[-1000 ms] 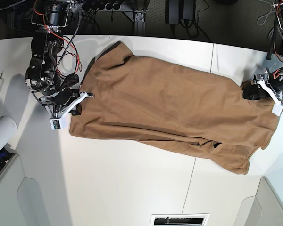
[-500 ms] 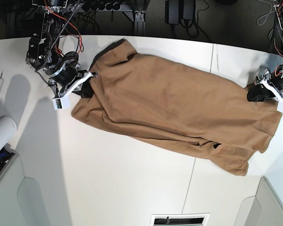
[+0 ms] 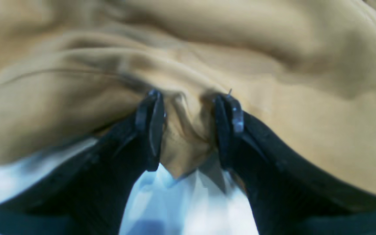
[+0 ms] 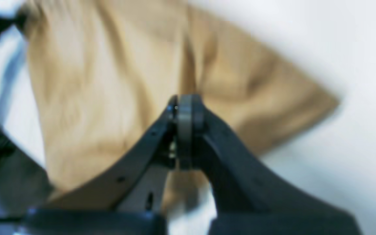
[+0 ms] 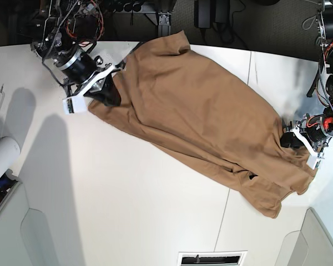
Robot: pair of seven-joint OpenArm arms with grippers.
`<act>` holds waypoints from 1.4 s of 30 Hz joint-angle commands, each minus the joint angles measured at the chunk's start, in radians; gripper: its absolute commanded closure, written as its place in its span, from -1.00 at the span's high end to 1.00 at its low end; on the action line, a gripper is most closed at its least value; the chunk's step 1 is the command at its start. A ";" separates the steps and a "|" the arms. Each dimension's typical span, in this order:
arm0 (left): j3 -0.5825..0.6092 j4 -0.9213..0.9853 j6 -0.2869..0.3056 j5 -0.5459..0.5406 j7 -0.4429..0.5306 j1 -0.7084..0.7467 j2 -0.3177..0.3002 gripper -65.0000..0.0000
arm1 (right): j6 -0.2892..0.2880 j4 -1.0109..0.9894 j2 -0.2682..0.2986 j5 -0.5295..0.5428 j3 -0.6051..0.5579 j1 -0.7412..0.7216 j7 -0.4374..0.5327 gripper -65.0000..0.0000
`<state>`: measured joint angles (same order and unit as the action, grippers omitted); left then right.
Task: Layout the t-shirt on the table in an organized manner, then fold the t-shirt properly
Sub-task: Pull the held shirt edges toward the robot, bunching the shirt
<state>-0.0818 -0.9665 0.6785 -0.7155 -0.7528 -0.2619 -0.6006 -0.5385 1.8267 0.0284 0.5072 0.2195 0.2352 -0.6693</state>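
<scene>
The tan-brown t-shirt [image 5: 194, 111] lies stretched on a slant across the white table [image 5: 127, 210], from the far left to the near right. My right gripper [image 5: 112, 95] is at the shirt's far-left end. In the right wrist view this gripper [image 4: 184, 101] is shut, its pads pressed together on the t-shirt [image 4: 109, 81]. My left gripper [image 5: 293, 139] is at the near-right end. The left wrist view shows its fingers [image 3: 153, 124] apart, with a bunched fold of the t-shirt [image 3: 207, 49] squeezed in the left gripper [image 3: 189, 104].
A white cylinder [image 5: 0, 158] lies at the left edge. Light grey moulded panels sit at the near corners [image 5: 44, 233] [image 5: 319, 238]. A vent slot [image 5: 211, 259] is at the near edge. Cables and dark gear [image 5: 211, 16] stand beyond the far edge.
My right gripper has moved toward the far edge, dragging its end of the shirt along. My left gripper has come nearer with the other end. The shirt now lies more diagonally.
</scene>
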 commanded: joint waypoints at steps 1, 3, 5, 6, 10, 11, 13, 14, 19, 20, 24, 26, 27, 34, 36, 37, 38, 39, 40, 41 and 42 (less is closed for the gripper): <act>-0.006 -0.024 0.020 -0.088 -0.027 -0.031 -0.038 -0.12 | -0.007 0.022 0.001 0.016 0.001 -0.032 0.018 -1.00; -0.006 -0.058 0.020 -0.253 -0.100 -0.034 -0.065 -0.12 | -0.007 0.021 0.000 -0.008 0.001 -0.080 0.018 -1.00; -0.006 -0.080 0.020 -0.333 -0.148 -0.034 -0.084 -0.12 | 0.002 0.015 -0.011 -0.073 0.001 -0.128 0.018 -1.00; -0.006 -0.085 0.020 -0.335 -0.159 -0.034 -0.087 -0.12 | 0.011 0.005 -0.015 -0.107 0.001 -0.151 0.018 -1.00; -0.006 -0.086 0.020 -0.307 -0.164 -0.011 -0.086 -0.12 | 0.019 -0.105 -0.014 -0.164 0.001 -0.240 0.018 -1.00; -0.006 -0.085 0.020 -0.299 -0.161 0.003 -0.086 -0.12 | 0.018 -0.143 -0.014 -0.164 0.001 -0.258 0.018 -1.00; -0.006 -0.085 0.020 -0.264 -0.136 0.035 -0.080 -0.12 | 0.017 -0.215 -0.014 -0.164 0.001 -0.280 0.017 -1.00; -0.006 -0.084 0.020 -0.236 -0.111 0.051 -0.077 -0.12 | 0.015 -0.243 -0.014 -0.164 0.001 -0.285 0.017 -1.00; -0.006 -0.063 0.020 -0.077 -0.003 0.082 -0.021 -0.12 | 0.013 -0.285 -0.014 -0.159 0.001 -0.253 0.006 -1.00; -0.006 -0.055 0.020 -0.053 0.005 0.082 -0.006 -0.12 | 0.011 -0.284 -0.014 -0.151 0.001 -0.236 0.005 -1.00; 0.002 -0.023 0.020 0.024 0.024 0.079 0.055 -0.12 | -0.013 -0.284 -0.015 -0.060 0.001 -0.163 -0.034 -1.00; 0.003 -0.005 0.020 0.050 0.046 0.064 0.083 -0.12 | -0.017 -0.283 -0.015 -0.013 0.001 -0.132 -0.042 -1.00; 0.003 0.005 0.020 0.061 0.054 0.050 0.097 -0.12 | -0.019 -0.282 -0.015 0.011 0.001 -0.119 -0.042 -1.00; 0.005 0.024 0.014 0.072 0.053 -0.016 0.200 -0.12 | -0.034 -0.214 -0.065 0.053 -0.047 -0.032 -0.050 -1.00; 0.005 0.024 0.014 0.091 0.053 -0.026 0.237 -0.12 | -0.034 -0.201 -0.082 0.051 -0.095 -0.026 -0.049 -1.00; 0.006 0.024 0.014 0.101 0.053 -0.031 0.253 -0.12 | -0.034 -0.199 -0.090 0.049 -0.126 -0.027 -0.049 -1.00; 0.010 0.024 0.014 0.108 0.053 -0.034 0.267 -0.12 | -0.034 -0.194 -0.097 0.036 -0.156 -0.027 -0.045 -1.00; 0.017 0.024 0.014 0.107 0.053 -0.037 0.274 -0.12 | -0.033 -0.187 -0.107 0.016 -0.183 -0.028 -0.040 -1.00; 0.025 0.024 0.014 0.106 0.054 -0.040 0.274 -0.12 | -0.030 -0.179 -0.117 -0.008 -0.204 -0.029 -0.037 -1.00; 0.029 0.023 0.014 0.105 0.053 -0.045 0.270 -0.12 | -0.027 -0.169 -0.129 -0.027 -0.218 -0.031 -0.037 -1.00; 0.029 0.019 0.014 0.102 0.044 -0.051 0.262 -0.12 | -0.023 -0.157 -0.140 -0.038 -0.225 -0.037 -0.034 -1.00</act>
<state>-0.0544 -0.9443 0.7010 -0.6510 -0.6567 -0.3058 -0.3225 -0.5571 1.6489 -0.1089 0.4507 -0.0055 0.2123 -0.7265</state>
